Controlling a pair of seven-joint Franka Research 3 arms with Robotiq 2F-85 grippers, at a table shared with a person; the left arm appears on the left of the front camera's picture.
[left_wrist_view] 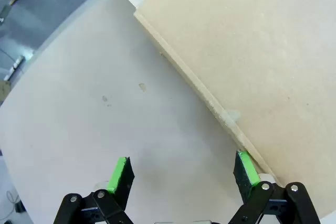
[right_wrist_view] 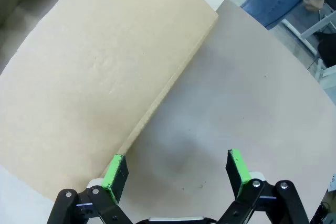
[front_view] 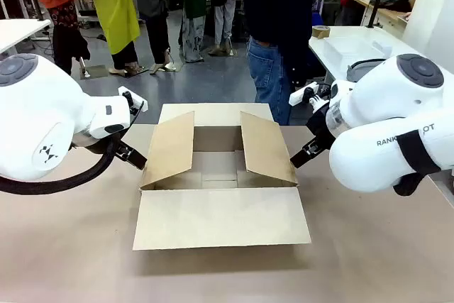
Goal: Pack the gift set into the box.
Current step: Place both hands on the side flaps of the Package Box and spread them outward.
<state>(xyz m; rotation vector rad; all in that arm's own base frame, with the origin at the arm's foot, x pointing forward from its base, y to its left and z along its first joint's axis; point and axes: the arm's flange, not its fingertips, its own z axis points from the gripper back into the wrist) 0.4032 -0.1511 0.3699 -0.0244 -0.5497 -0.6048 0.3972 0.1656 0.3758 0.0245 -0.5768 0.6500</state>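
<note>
- Front view: the bench (front_view: 369, 260) carries the box (front_view: 213, 175) at its middle, open, with the near flap (front_view: 220, 218) lying flat.
- It is corrugated board, so I judge it light and stiff but easily creased. It is best held at a flap's free edge.
- The left side flap (front_view: 170, 148) and right side flap (front_view: 266, 148) stand raised and tilted.
- The left end effector (left_wrist_view: 184, 169) and right end effector (right_wrist_view: 176, 166) are both released and empty, each with one pad beside its flap's edge.

Beige table (front_view: 369, 260), person in jeans (front_view: 266, 69) at far side; white side table (front_view: 326, 54) behind
</note>
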